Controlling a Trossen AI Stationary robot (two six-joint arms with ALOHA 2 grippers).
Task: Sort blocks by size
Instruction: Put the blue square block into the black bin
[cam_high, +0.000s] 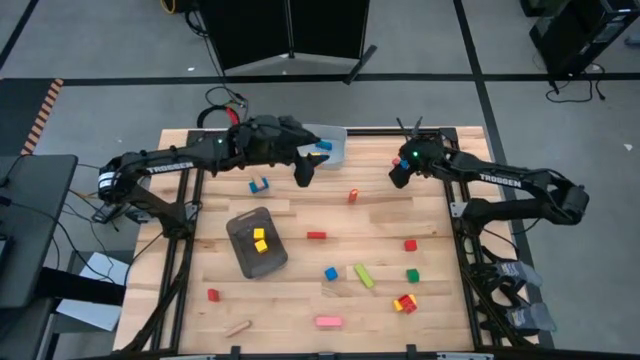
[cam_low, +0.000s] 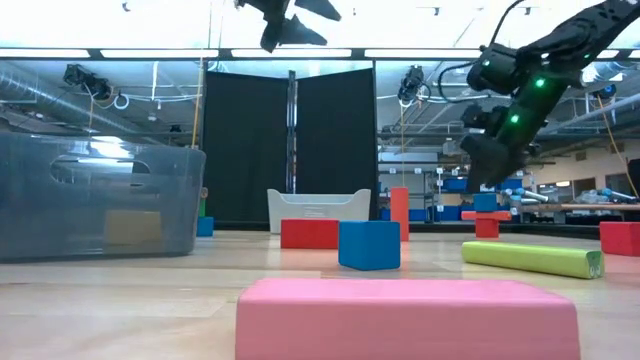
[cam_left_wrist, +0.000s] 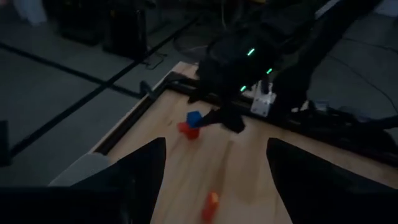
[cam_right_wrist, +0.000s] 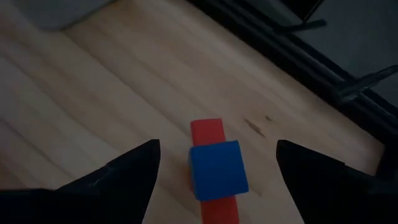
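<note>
Two grippers are up in the air, both at the far side of the table. Starting on the left: the left gripper (cam_high: 305, 172) hangs just in front of the grey-blue bin (cam_high: 334, 140), fingers partly open, nothing between them. A blue block (cam_high: 323, 146) lies in the bin just beyond it. Down and to its left, a blue U-shaped block (cam_high: 260, 185) sits on the wood, and nearer the front edge the dark tray (cam_high: 244, 250) carries two yellow cubes (cam_high: 260, 240). To this gripper's right, an orange block (cam_high: 353, 195) stands upright.

Across to the right gripper (cam_high: 399, 172): jaws parted and empty, poised straight above a blue cube (cam_right_wrist: 216, 169) that rests on a red bar (cam_right_wrist: 207, 132), the pair lying between its fingers (cam_right_wrist: 124, 171) in the wrist view. Well in front of this gripper, loose blocks are scattered: red cube (cam_high: 410, 245), green cube (cam_high: 412, 275), green bar (cam_high: 363, 275), blue cube (cam_high: 331, 273), pink bar (cam_high: 328, 321).
</note>
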